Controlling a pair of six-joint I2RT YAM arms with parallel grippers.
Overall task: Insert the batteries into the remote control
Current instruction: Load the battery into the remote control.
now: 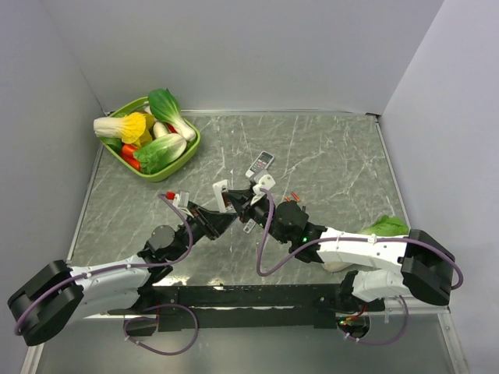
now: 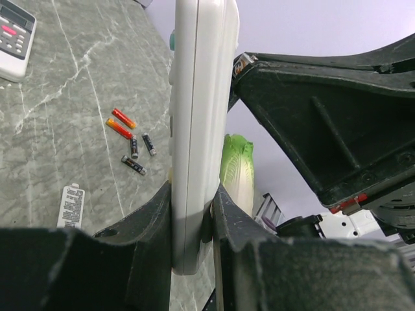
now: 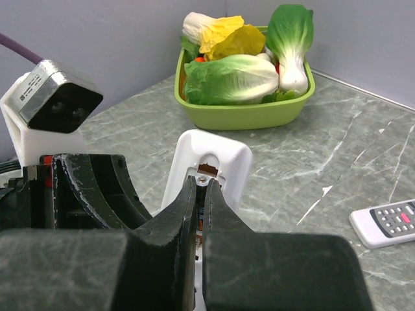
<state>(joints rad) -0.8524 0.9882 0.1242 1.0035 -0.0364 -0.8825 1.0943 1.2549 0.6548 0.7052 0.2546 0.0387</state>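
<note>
My left gripper (image 2: 193, 194) is shut on a white remote control (image 2: 198, 110) and holds it on edge above the table; both also show in the top view, the gripper (image 1: 218, 212) and the remote (image 1: 221, 190). My right gripper (image 3: 201, 186) is shut on a battery (image 3: 201, 217), dark with an orange band and a silvery end. It holds the battery inside the remote's open back compartment (image 3: 209, 162). Loose batteries lie on the table: two orange-red ones (image 2: 122, 123) and three dark ones (image 2: 135, 155), a small cluster in the top view (image 1: 295, 196).
A second remote with buttons (image 1: 260, 163) lies on the table beyond the grippers. A small white labelled cover (image 2: 70, 206) lies near the batteries. A green basket (image 1: 189, 150) of vegetables stands at the back left. A leafy vegetable (image 1: 386, 226) lies by the right arm.
</note>
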